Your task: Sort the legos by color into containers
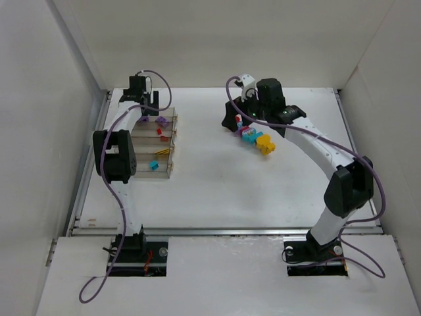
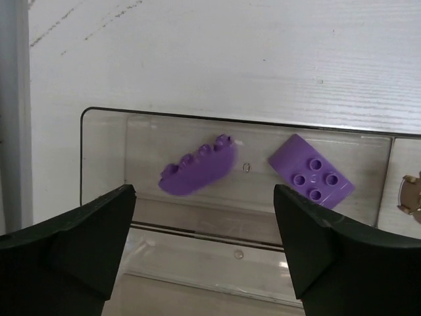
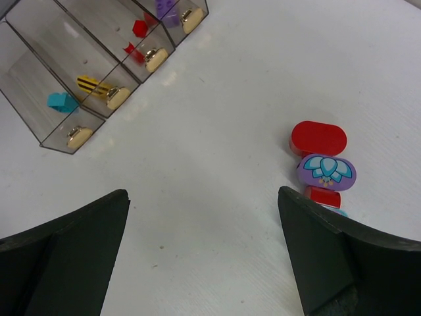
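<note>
The four clear bins (image 1: pixel 155 141) stand in a joined row on the left side of the surface (image 1: pixel 210 197), and each takes a single colour. In the right wrist view they hold, from the near end, a cyan brick (image 3: pixel 62 102), a striped yellow brick (image 3: pixel 89 84), red bricks (image 3: pixel 139 27) and purple ones.

The left pincer (image 2: pixel 204 204) hangs directly above the purple bin (image 2: pixel 263 197) at the far end of the row, jaws spread wide with nothing between them. Two purple bricks lie apart on that bin's floor: an arched brick (image 2: pixel 197 170) and a flatter four-stud brick (image 2: pixel 312 172). The pincer's place over this bin fits the sorting rule of purple with purple.

The unsorted bricks (image 1: pixel 255 138) lie in a tight cluster toward the far right of the surface, well apart from the bins. The right pincer (image 3: pixel 204 210) hovers over them, fully open and empty. A red oval piece (image 3: pixel 318 138), a purple piece (image 3: pixel 325 171) and another small red piece (image 3: pixel 322 196) touch in a line just beside the finger at the right of that view. A plain yellow brick (image 1: pixel 266 146) shows from above. The pincer looks placed to choose the next pick.

No brand, label or lettering can be read. The clearest markings are a pale blue flower pattern on the purple piece and black stripes on the striped yellow brick. The front tabs (image 3: pixel 79 136) of the bins are plain and yellowish.
</note>
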Controlling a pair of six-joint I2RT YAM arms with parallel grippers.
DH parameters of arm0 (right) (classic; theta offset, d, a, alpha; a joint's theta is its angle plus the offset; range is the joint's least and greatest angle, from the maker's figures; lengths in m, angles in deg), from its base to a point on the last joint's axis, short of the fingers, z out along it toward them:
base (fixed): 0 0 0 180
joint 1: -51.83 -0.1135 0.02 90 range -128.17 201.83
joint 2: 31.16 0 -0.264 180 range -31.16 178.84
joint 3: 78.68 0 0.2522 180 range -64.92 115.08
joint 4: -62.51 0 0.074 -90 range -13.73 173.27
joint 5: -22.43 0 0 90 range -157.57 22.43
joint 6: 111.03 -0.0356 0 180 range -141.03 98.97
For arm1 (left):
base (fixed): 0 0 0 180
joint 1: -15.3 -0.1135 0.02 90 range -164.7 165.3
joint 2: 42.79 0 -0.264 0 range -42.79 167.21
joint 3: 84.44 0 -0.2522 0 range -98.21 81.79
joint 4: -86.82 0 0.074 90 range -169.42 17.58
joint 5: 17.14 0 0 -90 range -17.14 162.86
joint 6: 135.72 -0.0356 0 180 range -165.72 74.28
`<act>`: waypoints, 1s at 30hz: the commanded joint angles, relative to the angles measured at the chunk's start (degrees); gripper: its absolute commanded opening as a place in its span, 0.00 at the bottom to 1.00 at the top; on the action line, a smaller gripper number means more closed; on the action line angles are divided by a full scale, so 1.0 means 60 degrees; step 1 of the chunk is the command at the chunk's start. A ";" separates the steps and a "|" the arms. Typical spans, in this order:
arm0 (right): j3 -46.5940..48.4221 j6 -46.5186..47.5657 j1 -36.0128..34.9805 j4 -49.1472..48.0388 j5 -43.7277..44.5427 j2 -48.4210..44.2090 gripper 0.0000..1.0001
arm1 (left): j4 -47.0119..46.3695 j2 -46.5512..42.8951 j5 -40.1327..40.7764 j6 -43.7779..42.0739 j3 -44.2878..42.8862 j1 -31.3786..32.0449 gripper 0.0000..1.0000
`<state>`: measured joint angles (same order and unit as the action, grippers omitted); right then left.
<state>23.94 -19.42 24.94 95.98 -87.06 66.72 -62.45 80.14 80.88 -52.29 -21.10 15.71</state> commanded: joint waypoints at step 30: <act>0.4642 0.2091 0.0630 0.3059 0.2881 0.4643 1.00 | -0.0192 -0.3160 -0.1569 -0.1557 0.0433 0.1412 0.89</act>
<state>47.15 -8.74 28.85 117.03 -67.83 92.12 -64.57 62.42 73.07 -61.12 -19.70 24.36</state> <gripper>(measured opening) 0.999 0.891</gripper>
